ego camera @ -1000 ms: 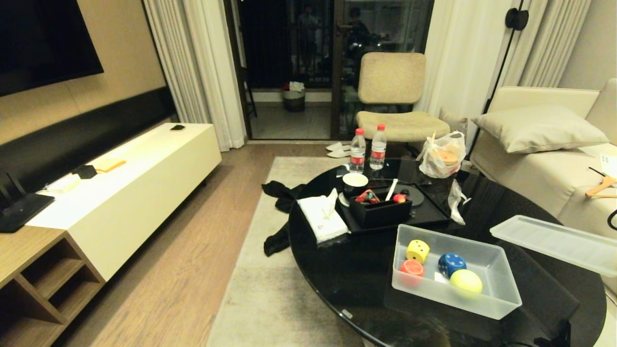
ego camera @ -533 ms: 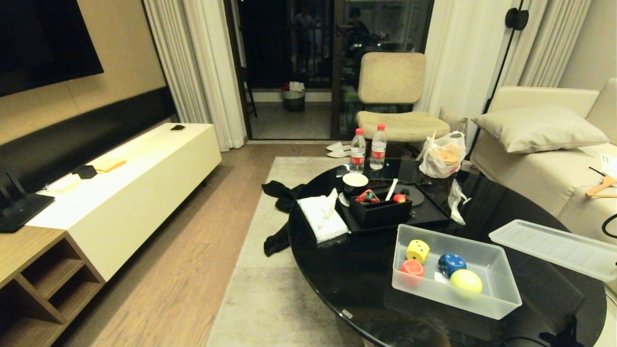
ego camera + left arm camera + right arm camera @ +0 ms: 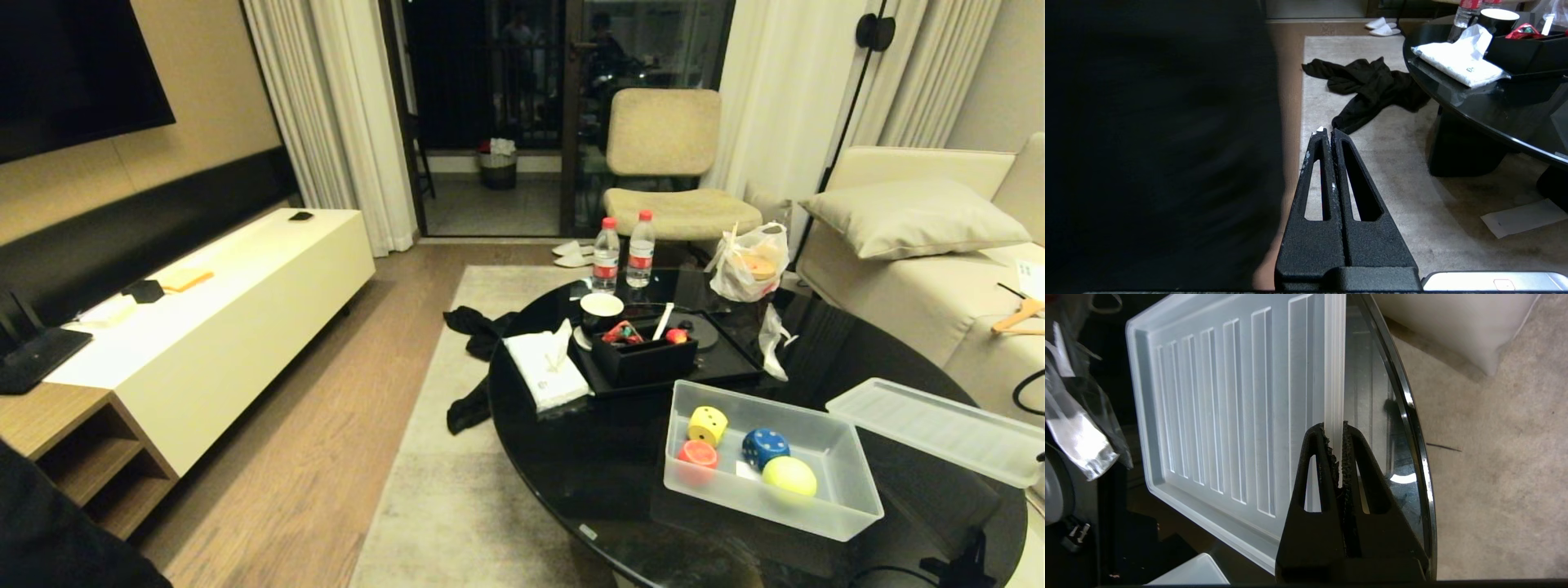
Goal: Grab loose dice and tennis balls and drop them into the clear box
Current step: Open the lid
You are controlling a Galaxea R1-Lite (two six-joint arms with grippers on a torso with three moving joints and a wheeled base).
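Over table edge | right end effector [image 3: 1334, 435] clamps lid [image 3: 1216, 396] rim | labels unreadable

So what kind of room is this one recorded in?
Most likely a home living room: a cream upholstered sofa, a dark wall-mounted television over a long white media cabinet, and a round black glass coffee table.

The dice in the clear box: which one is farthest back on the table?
The yellow die. It sits farthest back in the clear box; the red die and blue die lie nearer the front.
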